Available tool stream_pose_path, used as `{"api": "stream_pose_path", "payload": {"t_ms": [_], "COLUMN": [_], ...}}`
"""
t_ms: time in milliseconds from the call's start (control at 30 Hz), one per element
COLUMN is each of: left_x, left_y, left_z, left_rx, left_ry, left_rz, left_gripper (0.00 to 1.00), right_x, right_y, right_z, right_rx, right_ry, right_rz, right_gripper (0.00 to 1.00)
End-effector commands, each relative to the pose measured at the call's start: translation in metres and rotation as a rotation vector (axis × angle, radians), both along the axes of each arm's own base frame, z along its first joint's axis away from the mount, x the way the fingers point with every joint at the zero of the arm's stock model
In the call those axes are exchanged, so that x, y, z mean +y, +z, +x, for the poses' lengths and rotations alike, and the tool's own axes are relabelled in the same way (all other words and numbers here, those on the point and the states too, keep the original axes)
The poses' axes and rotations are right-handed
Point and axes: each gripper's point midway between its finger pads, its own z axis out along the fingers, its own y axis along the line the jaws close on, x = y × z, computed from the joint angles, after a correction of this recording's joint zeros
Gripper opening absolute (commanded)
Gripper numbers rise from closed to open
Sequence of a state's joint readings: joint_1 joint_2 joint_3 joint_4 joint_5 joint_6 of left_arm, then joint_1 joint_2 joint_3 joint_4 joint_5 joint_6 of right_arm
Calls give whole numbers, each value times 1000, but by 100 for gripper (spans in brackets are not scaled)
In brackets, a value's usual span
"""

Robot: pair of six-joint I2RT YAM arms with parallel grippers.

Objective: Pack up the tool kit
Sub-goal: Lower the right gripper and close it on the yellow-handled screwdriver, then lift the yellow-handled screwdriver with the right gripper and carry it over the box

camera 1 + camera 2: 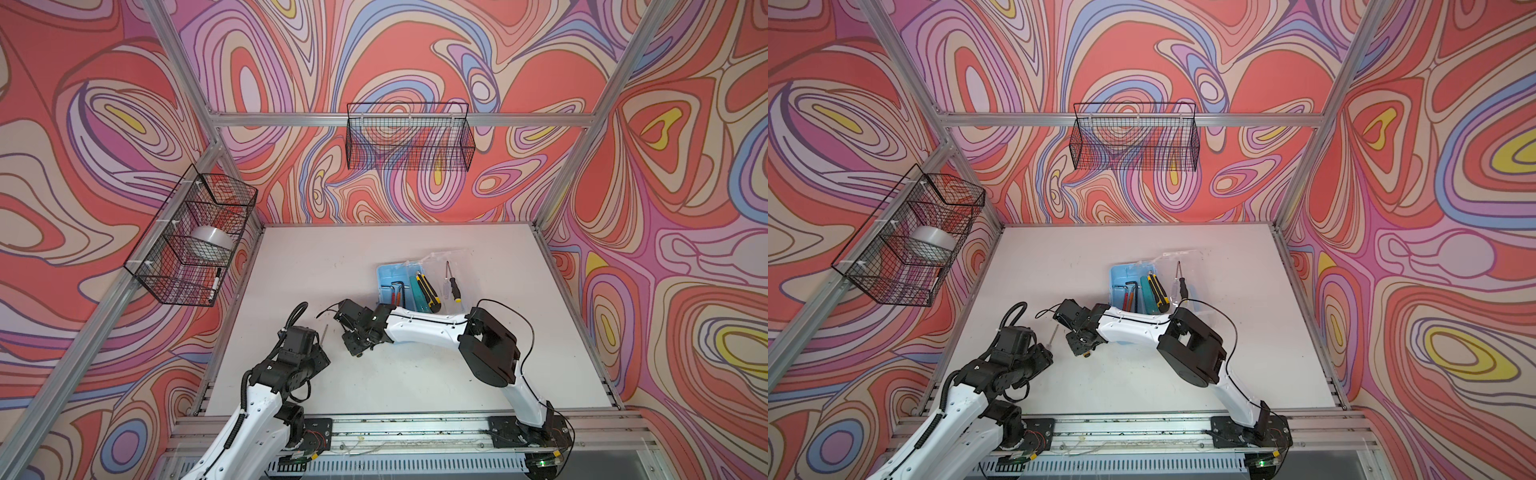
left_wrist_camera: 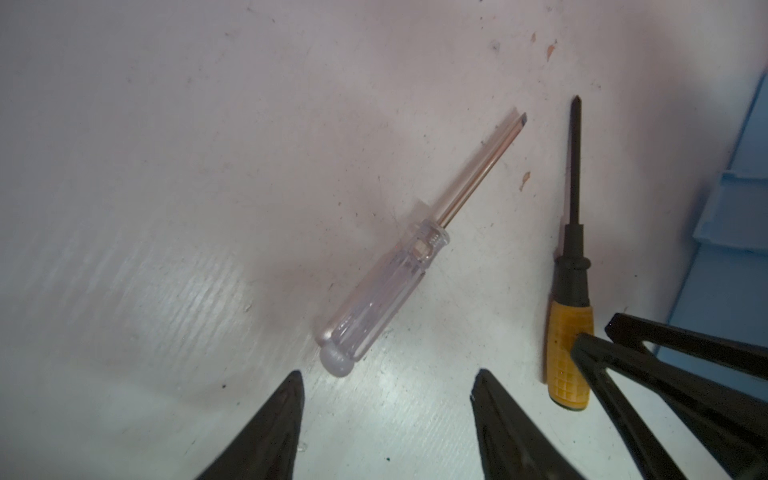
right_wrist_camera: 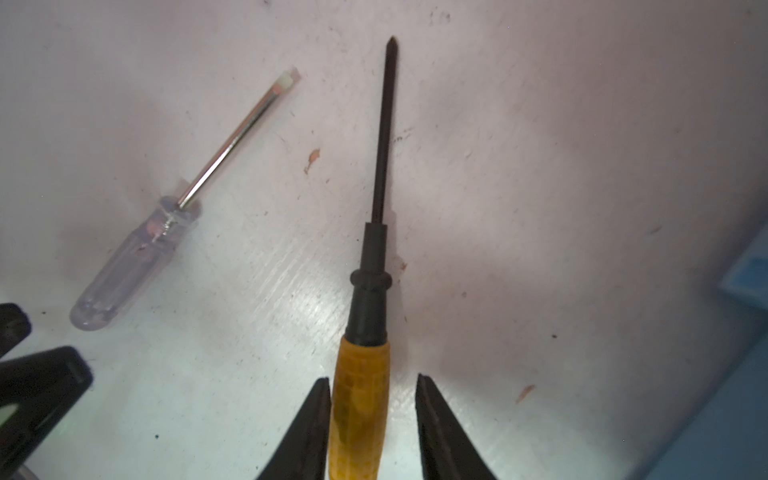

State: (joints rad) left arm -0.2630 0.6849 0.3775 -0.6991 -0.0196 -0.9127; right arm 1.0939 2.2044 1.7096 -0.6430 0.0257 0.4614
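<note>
Left pincer: my left pincer hung low over the table, fingers apart, gripping nothing.
Clear screwdriver: the clear-handled screwdriver lay flat just ahead of that gap, butt end nearest, untouched.
Right pincer: my right pincer straddled the yellow handle, fingers apart, one against it and the other clear of it.
Yellow screwdriver: the yellow-handled screwdriver lay flat beside the clear one.
Obstruction: my right forearm covered the box's near end.
Tool box: the light-blue box sat farther back and held hex keys, a teal knife and a yellow-and-black knife.
Lid: the clear lid lay open beside the box, with another screwdriver on it.
Side basket: the side wire basket held a tape roll and a marker.
Back basket: the rear wire basket hung on the far wall.
</note>
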Motion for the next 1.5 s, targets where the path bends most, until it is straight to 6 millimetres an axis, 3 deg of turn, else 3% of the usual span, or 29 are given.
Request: {"api": "stream_pose_path", "payload": {"t_ms": [0,267,933,1000,1133,1300,1467], "left_x": [1,0,0,0,-2,-3,-3], "left_y": [4,-1,-2,0,5,13,26], "left_z": [3,3,6,7,12,19,25], "left_rx": [-10,-4,-3,-6,-11,-30,-60], "left_ry": [4,2,1,-3,-15,-20,-28], "left_rz": [9,4,11,13,17,16,27], "left_gripper": [65,65,65,65,65,65,65], "right_x": [5,6,-4,-6,-6,-9,-29], "right_y": [-6,-13,-25,-19,-1,26,67], "right_z": [0,-3,0,2,8,14,27], "right_rx": [7,22,14,-2,-47,-98,-179], "right_ry": [0,8,-1,-4,-5,-20,-64], "right_rz": [-7,-17,-87,-89,-73,-44,-32], "right_gripper": [37,36,21,18,0,0,0]}}
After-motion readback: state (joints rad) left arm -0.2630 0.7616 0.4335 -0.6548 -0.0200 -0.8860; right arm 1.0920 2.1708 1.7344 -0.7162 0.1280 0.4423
